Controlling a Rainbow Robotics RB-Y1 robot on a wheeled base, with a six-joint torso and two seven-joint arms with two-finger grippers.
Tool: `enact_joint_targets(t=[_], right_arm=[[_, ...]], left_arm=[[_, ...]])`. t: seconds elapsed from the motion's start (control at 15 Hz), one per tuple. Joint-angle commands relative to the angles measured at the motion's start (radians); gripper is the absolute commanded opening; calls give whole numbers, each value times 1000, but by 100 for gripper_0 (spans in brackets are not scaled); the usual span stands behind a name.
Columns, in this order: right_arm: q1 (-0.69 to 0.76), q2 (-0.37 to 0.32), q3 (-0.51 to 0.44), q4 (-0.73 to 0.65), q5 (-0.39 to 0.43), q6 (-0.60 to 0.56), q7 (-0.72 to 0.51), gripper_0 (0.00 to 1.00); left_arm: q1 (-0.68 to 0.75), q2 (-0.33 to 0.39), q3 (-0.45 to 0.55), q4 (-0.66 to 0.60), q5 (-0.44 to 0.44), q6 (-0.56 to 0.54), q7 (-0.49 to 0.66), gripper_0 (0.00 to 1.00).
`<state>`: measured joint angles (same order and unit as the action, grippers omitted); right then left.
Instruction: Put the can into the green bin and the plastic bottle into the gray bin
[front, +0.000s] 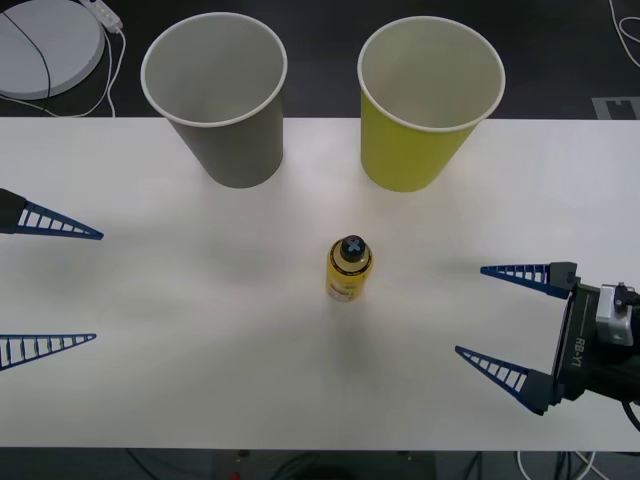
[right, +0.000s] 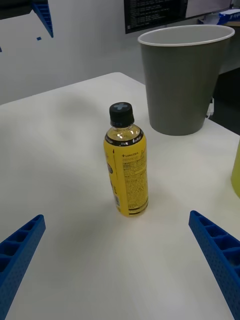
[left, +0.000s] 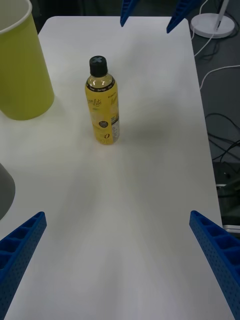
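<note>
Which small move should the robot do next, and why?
Probably move the right gripper, open and nearest, toward the upright plastic bottle to grasp it. The bottle stands free at mid-table, the gray bin behind it; the left gripper is open too.

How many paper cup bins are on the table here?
2. The gray bin stands at the far edge on the robot's left; the green bin stands beside it on the right, apart. Both upright, beyond the plastic bottle.
</note>
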<state>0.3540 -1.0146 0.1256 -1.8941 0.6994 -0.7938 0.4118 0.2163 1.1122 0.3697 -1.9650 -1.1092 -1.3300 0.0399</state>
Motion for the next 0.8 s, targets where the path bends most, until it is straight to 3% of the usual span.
enact_joint_targets(t=[0.07, 0.8], right_arm=[[-41, 22, 72, 64, -73, 10, 144, 100], [-193, 57, 282, 84, -172, 242, 242, 100]], left_arm=[[0, 0, 0, 0, 0, 0, 0, 100], [0, 0, 0, 0, 0, 0, 0, 100]])
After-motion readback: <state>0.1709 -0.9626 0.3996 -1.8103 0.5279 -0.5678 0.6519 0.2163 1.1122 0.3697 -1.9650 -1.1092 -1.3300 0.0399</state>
